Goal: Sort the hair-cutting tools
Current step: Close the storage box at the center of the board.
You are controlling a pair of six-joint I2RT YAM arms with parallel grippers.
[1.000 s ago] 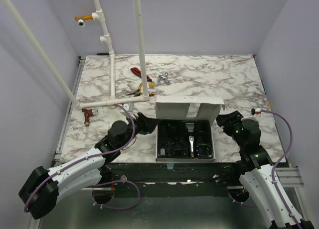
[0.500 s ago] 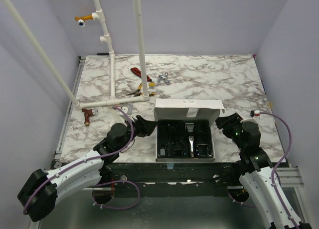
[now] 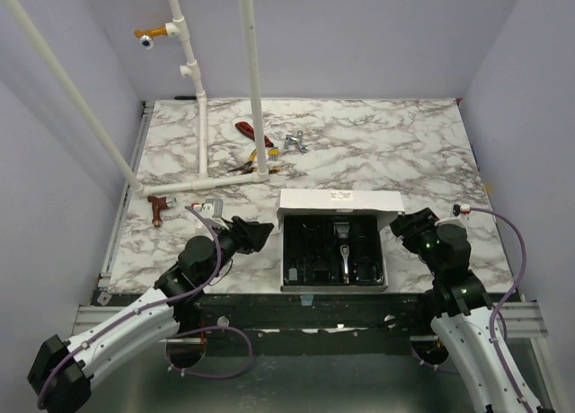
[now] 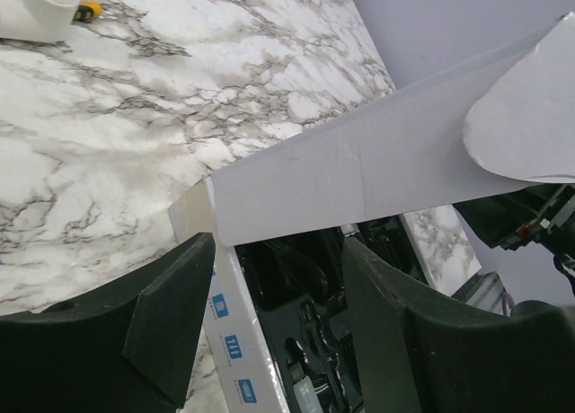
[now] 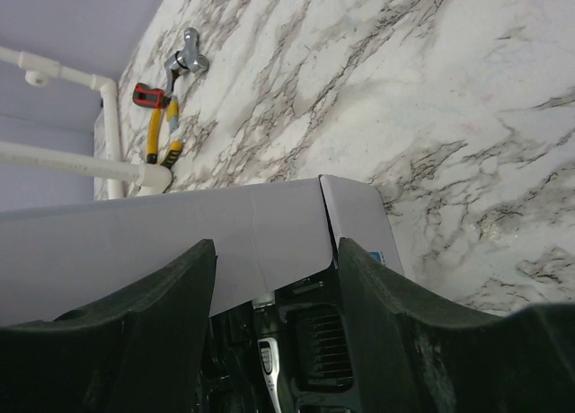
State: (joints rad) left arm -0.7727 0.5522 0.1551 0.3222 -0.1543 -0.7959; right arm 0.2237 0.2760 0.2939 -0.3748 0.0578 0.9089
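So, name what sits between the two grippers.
The open white box of black hair-cutting tools, between left gripper and right gripper, seen in the top external view.

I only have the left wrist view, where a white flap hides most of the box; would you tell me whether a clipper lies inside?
Observer: Yes. The top view shows the slim clipper lying near the middle of the open box.
Operator: Thank you. Where is the right gripper?
Observer: The right gripper sits by the right end of the lid, jaws open, holding nothing.
Operator: Is anything loose off to my left?
Observer: A reddish-brown T-shaped piece lies on the table, left of the left gripper and apart from it.
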